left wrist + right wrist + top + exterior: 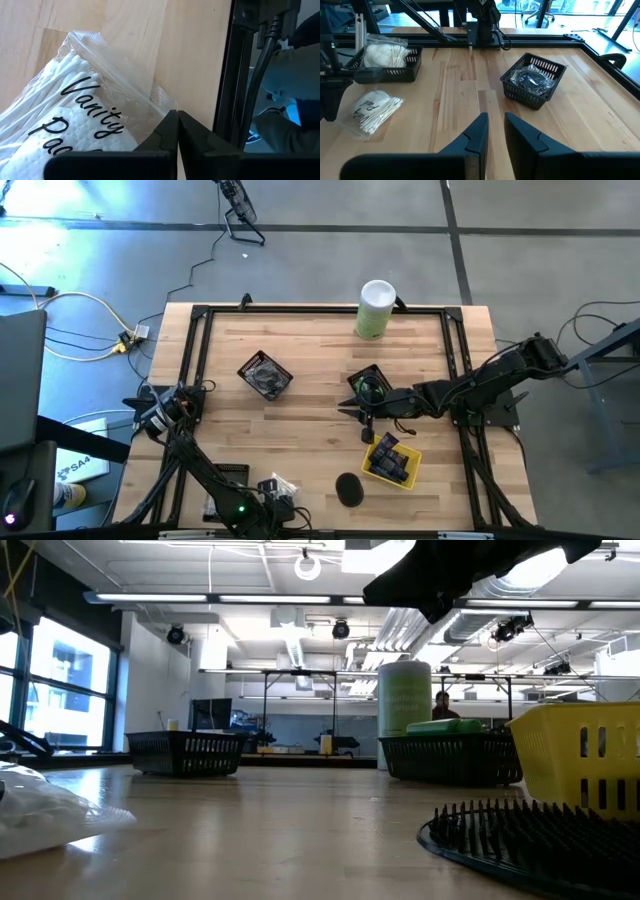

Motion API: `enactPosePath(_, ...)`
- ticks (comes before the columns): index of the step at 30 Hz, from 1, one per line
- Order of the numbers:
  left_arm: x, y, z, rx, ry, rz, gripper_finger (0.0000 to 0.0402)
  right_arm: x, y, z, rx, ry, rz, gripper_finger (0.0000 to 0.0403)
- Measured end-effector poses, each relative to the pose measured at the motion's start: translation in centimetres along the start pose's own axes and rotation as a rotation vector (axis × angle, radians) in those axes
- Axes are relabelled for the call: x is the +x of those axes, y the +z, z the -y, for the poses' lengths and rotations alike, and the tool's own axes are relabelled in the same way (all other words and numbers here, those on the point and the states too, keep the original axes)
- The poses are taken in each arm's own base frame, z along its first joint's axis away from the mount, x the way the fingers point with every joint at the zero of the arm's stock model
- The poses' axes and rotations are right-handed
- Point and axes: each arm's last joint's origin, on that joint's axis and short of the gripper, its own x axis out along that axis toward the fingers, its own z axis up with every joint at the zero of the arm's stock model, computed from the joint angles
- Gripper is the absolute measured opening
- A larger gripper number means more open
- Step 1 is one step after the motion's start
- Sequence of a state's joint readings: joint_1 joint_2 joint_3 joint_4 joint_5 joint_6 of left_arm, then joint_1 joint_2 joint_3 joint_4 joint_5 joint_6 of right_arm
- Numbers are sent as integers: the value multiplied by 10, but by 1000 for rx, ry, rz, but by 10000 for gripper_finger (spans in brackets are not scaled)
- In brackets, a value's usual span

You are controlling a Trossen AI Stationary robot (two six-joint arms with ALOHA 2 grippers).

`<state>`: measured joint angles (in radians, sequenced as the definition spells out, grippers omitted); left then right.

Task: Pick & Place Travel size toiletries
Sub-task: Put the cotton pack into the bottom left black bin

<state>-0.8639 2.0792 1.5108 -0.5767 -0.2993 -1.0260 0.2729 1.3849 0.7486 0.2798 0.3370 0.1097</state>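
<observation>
Left hand (177,131) pinches the clear vanity packet's (75,115) edge.

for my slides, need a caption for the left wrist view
Left claw shut on the clear edge of a vanity pack of cotton swabs.

My overhead camera looks straight down on the whole wooden table (300,380). My low one sits at tabletop height, facing level into the room, right beside the black disc (540,840). My left wrist camera is pressed close to a clear packet (75,115); my right wrist camera looks across the table, sharing that packet (370,112)
</observation>
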Motion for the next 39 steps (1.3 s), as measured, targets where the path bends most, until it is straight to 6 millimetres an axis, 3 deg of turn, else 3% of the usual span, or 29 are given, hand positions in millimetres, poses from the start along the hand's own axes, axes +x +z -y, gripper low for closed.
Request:
enactPosePath(15, -12, 3, -4, -8, 57, -13, 0, 0, 0, 0, 0, 0, 0, 55)
enactPosePath(24, -45, 17, -1, 39, 196, -46, 0, 0, 0, 0, 0, 8, -1, 55)
enactPosePath(39, -79, 32, -5, 102, 361, -6, 0, 0, 0, -1, 0, 30, -4, 55)
